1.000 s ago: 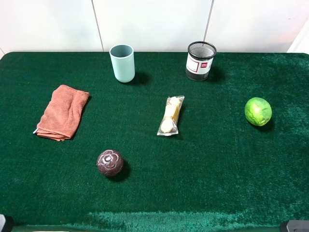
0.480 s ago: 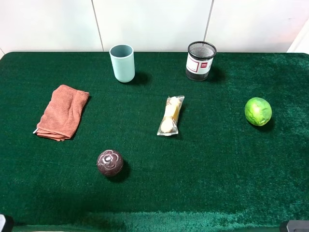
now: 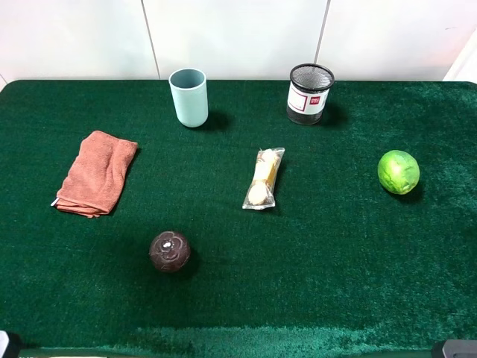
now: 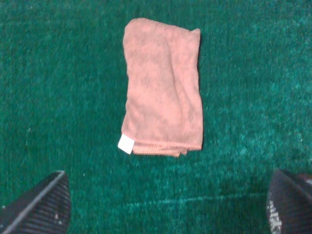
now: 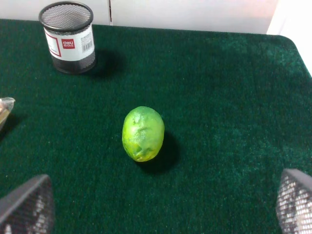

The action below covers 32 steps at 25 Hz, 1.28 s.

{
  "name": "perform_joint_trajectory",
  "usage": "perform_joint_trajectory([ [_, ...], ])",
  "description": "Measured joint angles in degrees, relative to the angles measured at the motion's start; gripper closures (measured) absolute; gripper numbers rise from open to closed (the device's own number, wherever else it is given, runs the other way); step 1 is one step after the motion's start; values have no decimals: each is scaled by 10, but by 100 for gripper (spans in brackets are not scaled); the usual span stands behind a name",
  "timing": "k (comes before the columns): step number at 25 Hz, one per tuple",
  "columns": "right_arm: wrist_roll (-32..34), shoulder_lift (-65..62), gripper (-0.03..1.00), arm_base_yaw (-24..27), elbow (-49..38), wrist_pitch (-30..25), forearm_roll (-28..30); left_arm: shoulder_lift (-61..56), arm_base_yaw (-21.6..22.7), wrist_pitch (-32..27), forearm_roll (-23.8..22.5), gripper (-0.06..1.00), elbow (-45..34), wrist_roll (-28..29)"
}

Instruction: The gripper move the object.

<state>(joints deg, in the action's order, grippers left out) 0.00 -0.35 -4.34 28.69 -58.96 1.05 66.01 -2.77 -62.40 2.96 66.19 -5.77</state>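
Left gripper (image 4: pixel 161 209) and right gripper (image 5: pixel 161 207) I hold spread wide and empty, since the cup (image 3: pixel 188 97) stands upright, well apart, not yet grasped

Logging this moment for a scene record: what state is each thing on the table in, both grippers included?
cup: upright, mouth up, not held
mesh pen pot: upright, mouth up
towel: folded, lying flat
snack packet: lying flat
dark ball: at rest, not held
green fruit: at rest, not held
left gripper: open, holding nothing
right gripper: open, holding nothing
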Motion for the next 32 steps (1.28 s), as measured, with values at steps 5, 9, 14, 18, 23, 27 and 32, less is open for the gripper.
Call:
perform_joint_trajectory([
  [5,0,0,27,0,0,0,0,92,-31,1,-4,14,66,-6],
  [9,0,0,27,0,0,0,0,178,-64,1,-6,14,139,-14],
  [14,0,0,27,0,0,0,0,258,-92,-1,-7,14,208,-17],
  [18,0,0,27,0,0,0,0,315,-113,-2,-7,14,258,-25],
  [23,0,0,27,0,0,0,0,377,-138,-3,-7,14,308,-41],
  [27,0,0,27,0,0,0,0,426,-158,-3,-7,14,347,-48],
  [32,0,0,27,0,0,0,0,483,-184,-3,-7,14,394,-59],
])
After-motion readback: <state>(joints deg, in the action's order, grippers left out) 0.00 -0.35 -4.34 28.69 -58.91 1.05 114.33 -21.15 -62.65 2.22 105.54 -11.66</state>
